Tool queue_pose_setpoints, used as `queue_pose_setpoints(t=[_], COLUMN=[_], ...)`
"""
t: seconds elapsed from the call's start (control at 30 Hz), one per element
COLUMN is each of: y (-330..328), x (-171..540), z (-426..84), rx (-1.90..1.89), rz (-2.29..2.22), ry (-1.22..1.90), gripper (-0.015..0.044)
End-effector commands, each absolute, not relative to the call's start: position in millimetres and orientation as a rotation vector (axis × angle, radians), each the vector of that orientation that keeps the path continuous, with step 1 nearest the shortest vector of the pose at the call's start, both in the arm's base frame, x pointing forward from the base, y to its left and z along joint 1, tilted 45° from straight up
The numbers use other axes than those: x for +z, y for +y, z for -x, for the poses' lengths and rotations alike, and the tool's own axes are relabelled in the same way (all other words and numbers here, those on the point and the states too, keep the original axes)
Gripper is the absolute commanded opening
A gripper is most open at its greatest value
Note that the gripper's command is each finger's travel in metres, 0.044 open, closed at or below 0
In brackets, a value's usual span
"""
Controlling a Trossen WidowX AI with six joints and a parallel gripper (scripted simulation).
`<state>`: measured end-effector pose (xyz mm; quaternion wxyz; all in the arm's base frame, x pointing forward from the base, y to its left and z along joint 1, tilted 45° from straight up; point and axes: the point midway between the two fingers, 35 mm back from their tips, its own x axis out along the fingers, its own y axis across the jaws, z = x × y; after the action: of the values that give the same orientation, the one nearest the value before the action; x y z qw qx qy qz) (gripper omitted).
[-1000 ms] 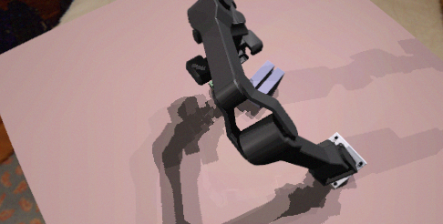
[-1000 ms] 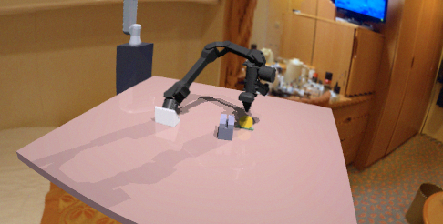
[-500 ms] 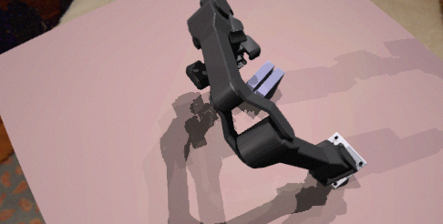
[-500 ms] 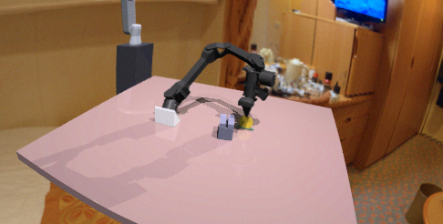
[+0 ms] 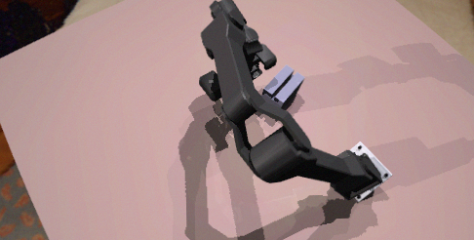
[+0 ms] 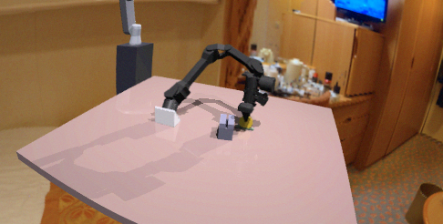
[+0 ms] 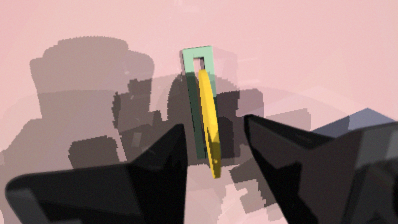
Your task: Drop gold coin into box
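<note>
So the hand (image 6: 246,115) (image 7: 214,127) is spread partway, pinching nothing, just over the gold coin (image 6: 245,122) (image 7: 210,122). Coin's on edge in its green holder (image 6: 252,128) (image 7: 198,51). The grey box (image 5: 284,87) (image 6: 226,127) (image 7: 365,120) sits right near it on the pink surface (image 5: 122,80) (image 6: 283,170) (image 7: 310,50), slot facing up.

A pink table (image 5: 122,60) (image 6: 273,170) (image 7: 310,45) carries the box (image 5: 291,89) (image 6: 225,131) (image 7: 362,122) and holder (image 6: 250,128) (image 7: 198,52).

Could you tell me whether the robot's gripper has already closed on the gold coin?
No, the black gripper stands open, with pink tabletop visible on both sides of the thin gold coin.
</note>
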<state>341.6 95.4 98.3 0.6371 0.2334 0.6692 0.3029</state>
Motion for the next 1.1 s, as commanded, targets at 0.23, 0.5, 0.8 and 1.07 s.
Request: queue_pose_setpoints(t=[0.23,0.5,0.8,1.07], y=[110.6,119.6,120.3,120.3], x=[84.7,76.1,75.4,75.4], z=[-337.9,-335.8,-335.6,-335.6], rx=[0.696,0.698,0.698,0.698], rz=[-0.54,-0.541,-0.542,-0.542], ry=[1.533,1.532,1.532,1.532], gripper=[0.0161,0.0161,0.0,0.0])
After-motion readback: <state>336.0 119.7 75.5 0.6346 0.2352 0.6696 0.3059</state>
